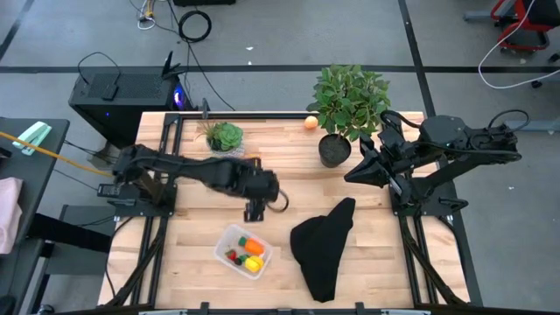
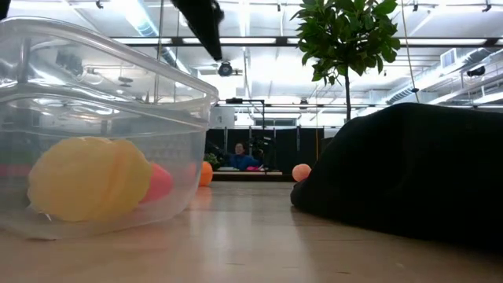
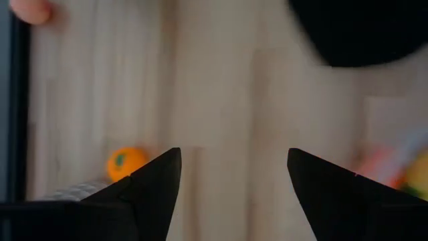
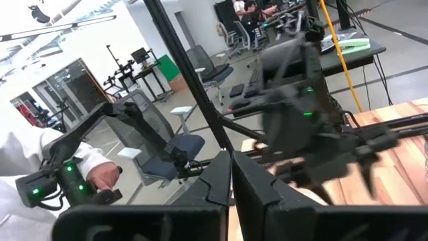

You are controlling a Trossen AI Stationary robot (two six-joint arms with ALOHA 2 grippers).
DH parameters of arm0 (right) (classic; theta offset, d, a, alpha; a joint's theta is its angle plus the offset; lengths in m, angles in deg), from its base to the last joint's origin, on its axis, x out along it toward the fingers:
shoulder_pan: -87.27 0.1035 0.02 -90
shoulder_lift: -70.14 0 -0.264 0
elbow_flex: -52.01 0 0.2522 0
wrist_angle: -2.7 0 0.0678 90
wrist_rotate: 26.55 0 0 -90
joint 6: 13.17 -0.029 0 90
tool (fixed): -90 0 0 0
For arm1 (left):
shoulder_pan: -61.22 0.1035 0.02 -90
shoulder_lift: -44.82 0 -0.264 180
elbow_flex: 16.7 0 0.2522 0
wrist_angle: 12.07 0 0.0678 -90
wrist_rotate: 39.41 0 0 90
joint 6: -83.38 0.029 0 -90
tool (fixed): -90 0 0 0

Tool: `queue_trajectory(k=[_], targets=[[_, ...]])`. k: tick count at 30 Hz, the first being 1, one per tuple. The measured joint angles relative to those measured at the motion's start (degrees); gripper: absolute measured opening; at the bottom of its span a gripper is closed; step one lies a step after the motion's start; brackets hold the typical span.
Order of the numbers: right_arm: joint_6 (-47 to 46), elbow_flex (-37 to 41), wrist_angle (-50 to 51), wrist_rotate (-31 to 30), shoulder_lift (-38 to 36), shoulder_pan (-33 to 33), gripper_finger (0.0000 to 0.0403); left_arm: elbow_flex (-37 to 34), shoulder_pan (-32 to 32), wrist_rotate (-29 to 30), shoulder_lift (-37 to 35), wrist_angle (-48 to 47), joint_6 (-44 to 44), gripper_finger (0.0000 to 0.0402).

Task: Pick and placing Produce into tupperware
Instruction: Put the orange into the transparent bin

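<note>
The clear tupperware [image 1: 243, 249] sits near the table's near edge and holds yellow [image 1: 254, 263], orange and red toy produce. It fills the left of the low view as tupperware [image 2: 110, 86] with a yellow piece [image 2: 86, 189] inside. My left gripper [image 1: 255, 206] hovers open just beyond the container's far side, touching nothing. In the left wrist view, the left gripper [image 3: 234, 152] looks down on bare wood, with a small orange fruit [image 3: 125, 163] beside one finger and a peach piece [image 3: 30, 10] farther off. An orange ball [image 1: 311, 122] lies near the far edge. My right gripper [image 4: 231, 181] waits shut at the table's right side.
A black cloth [image 1: 324, 245] lies heaped right of the container. A tall potted plant [image 1: 350, 101] and a small green plant [image 1: 223, 136] stand near the far edge. Bare wood lies between the container and the plants. A person in white holds a device [image 4: 67, 181] beyond the table.
</note>
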State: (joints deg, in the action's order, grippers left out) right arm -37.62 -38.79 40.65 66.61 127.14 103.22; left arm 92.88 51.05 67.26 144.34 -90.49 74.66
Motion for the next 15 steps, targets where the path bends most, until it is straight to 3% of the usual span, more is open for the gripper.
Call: queue_trajectory(k=[7, 11, 15], targets=[[-0.7, 0.5, 0.1, -0.2, 0.2, 5.6, 0.0023, -1.0, 1.6, -2.7, 0.0, 10.5, 4.5, 0.0279], [-0.6, 0.6, 0.0, -4.0, -0.1, 9.8, 0.0023, -1.1, 2.1, -4.5, 0.6, 10.4, 8.9, 0.0275], [-3.2, 0.6, 2.7, -8.8, 0.2, 15.0, 0.0023, -1.2, 1.2, -7.2, -0.2, 12.3, 7.8, 0.0265]])
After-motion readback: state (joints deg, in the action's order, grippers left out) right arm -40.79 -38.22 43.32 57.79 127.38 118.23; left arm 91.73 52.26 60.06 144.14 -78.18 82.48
